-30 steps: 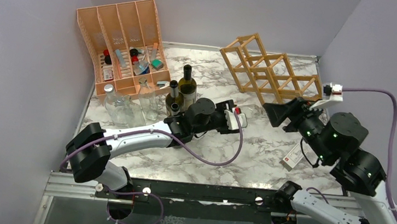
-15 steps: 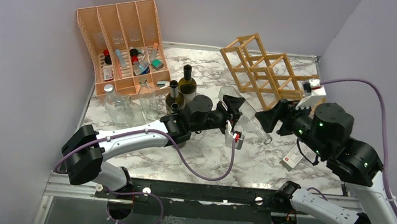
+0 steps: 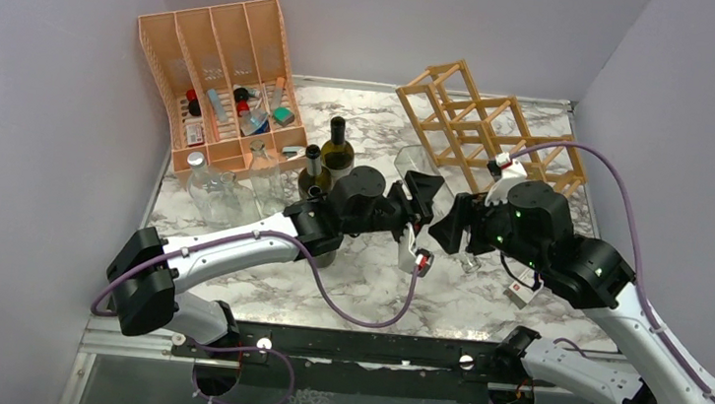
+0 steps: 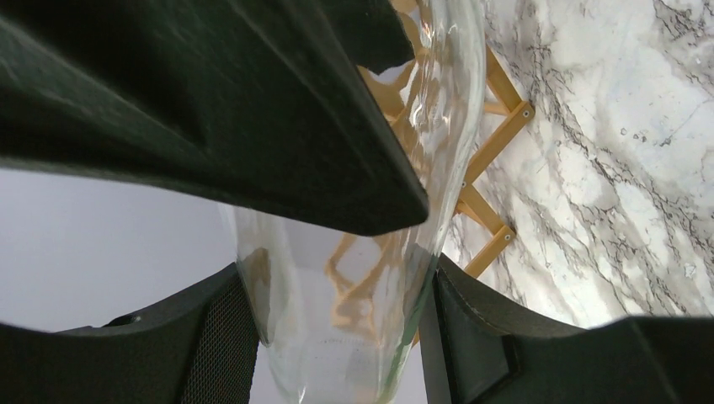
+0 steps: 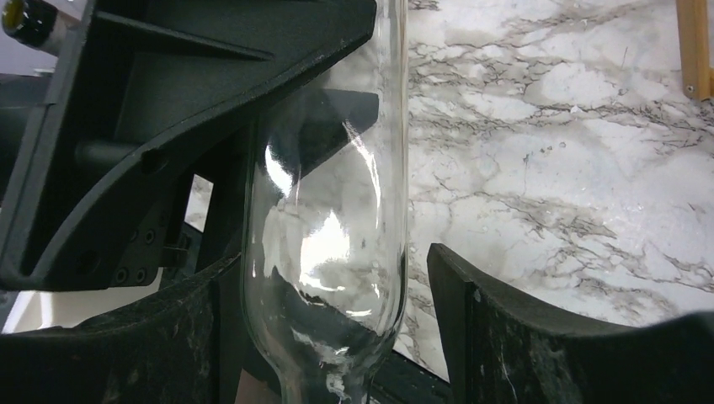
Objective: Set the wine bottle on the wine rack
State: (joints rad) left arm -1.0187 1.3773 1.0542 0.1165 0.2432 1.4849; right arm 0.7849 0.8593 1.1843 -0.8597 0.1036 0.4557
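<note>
We log one clear wine bottle [image 3: 414,171], tilted above the table [image 3: 365,292], clamped by the left gripper [image 3: 419,206]. The right gripper [image 5: 324,286] straddles it, unclosed. One wine rack [image 3: 484,130] stands just behind. Two dark bottles [image 3: 338,153] stand upright.

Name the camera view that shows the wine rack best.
Top external: almost the whole wine rack shows, cells included. Left wrist catches only a few sticks beside and through the glass bottle; right wrist shows one stick in its upper right corner.
</note>
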